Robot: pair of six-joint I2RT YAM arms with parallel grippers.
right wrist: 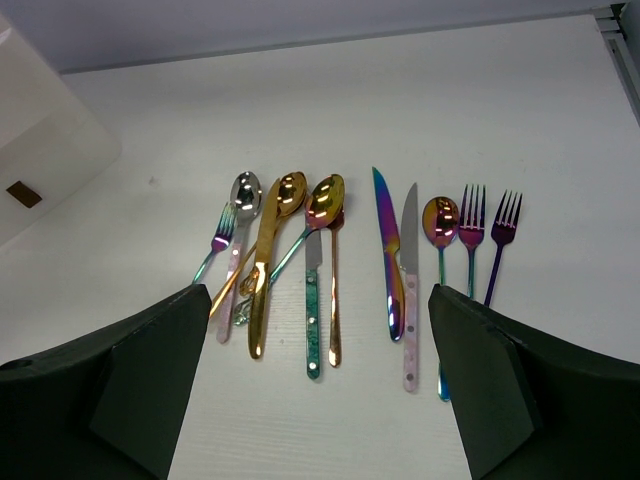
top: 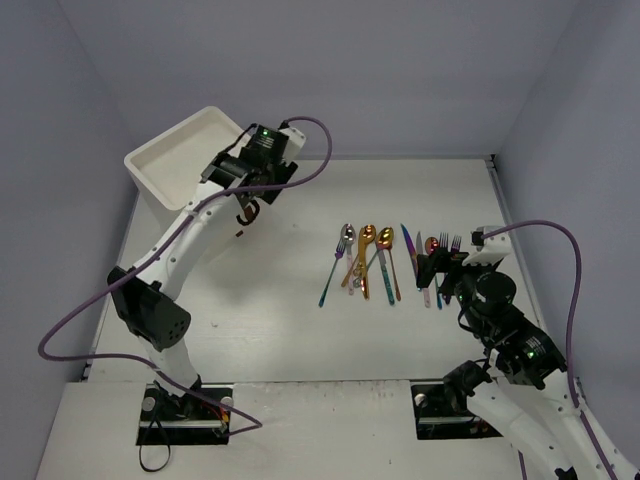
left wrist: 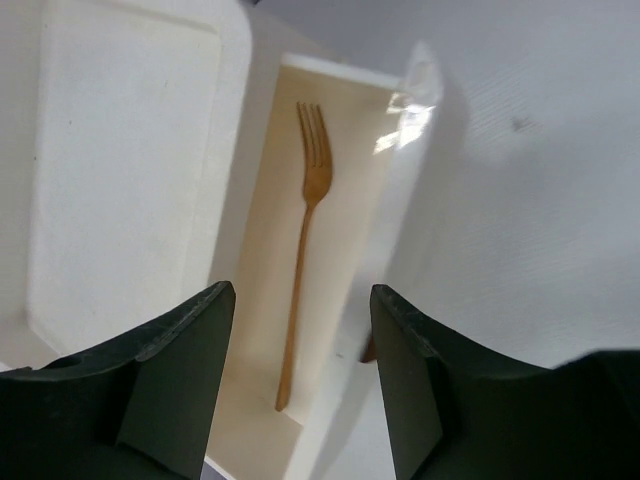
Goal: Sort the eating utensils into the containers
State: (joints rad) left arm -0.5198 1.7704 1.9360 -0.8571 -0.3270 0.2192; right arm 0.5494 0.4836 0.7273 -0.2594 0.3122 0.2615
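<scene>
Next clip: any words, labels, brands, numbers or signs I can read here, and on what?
None to read. The white cabinet, its drawer with the gold fork, the brown handle and the cutlery on the table show no writing in any view.

A robotics lab cell: plain lavender walls (top: pixel 400 70) are enclosing a white table (top: pixel 280 340) carrying bolted robot arms (top: pixel 180 250).
</scene>
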